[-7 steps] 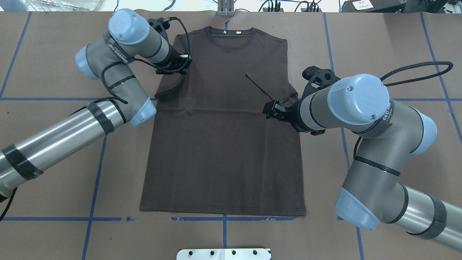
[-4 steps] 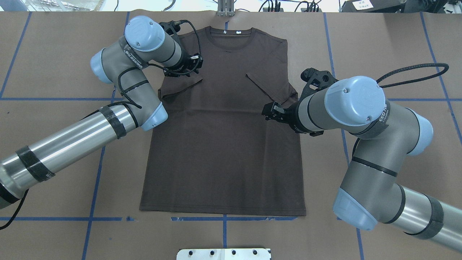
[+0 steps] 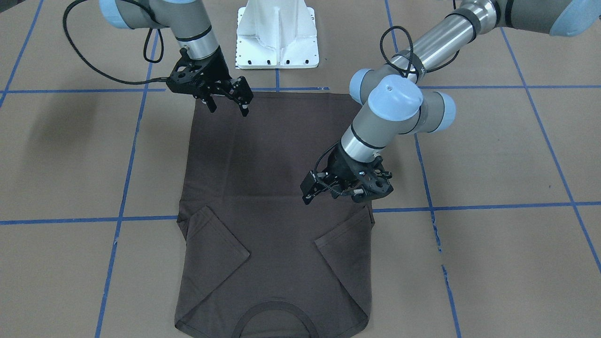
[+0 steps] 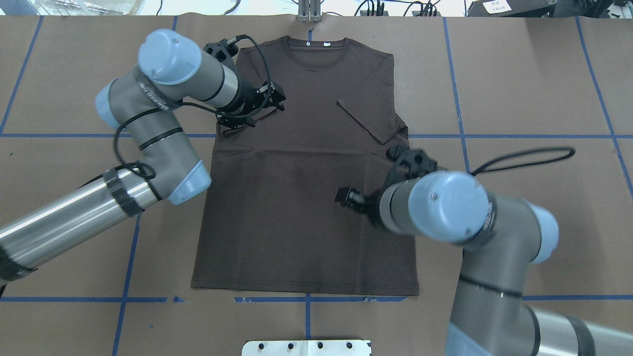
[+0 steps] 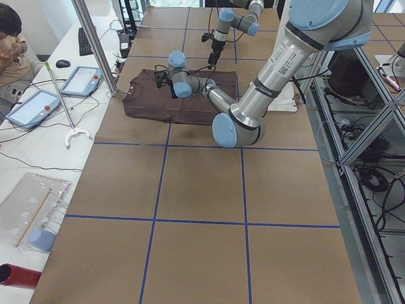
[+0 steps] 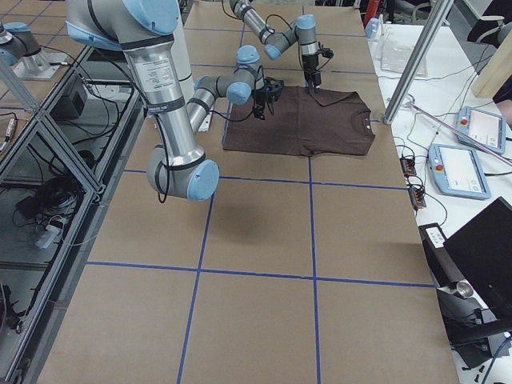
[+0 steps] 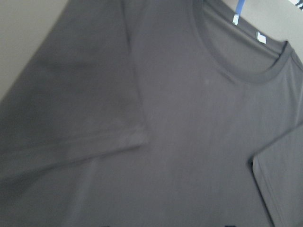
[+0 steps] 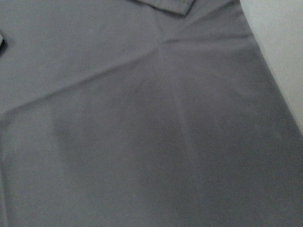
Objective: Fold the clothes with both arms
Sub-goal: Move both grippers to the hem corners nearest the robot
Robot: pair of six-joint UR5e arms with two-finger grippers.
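The dark brown T-shirt [image 4: 306,207] lies flat on the table, collar [image 4: 316,49] at the far edge, hem toward the robot. Both sleeves are folded inward onto the chest: the right sleeve [image 4: 373,113] and the left sleeve [image 3: 345,244]. My left gripper [image 4: 262,106] hovers open and empty just above the folded left sleeve; it also shows in the front view [image 3: 334,197]. My right gripper [image 3: 227,104] is open and empty, raised above the shirt's right side nearer the hem [image 4: 346,197]. The left wrist view shows the collar and white labels [image 7: 260,38].
The white pedestal base [image 3: 278,37] stands at the robot's side of the table. Blue tape lines [image 4: 128,247] cross the brown table. A metal post [image 4: 309,12] stands at the far edge. Tablets [image 5: 82,79] and an operator [image 5: 12,38] are beyond it.
The left gripper carried the left sleeve inward, laid it on the chest and let go. The right gripper drew back from the folded right sleeve toward the hem and sank a little.
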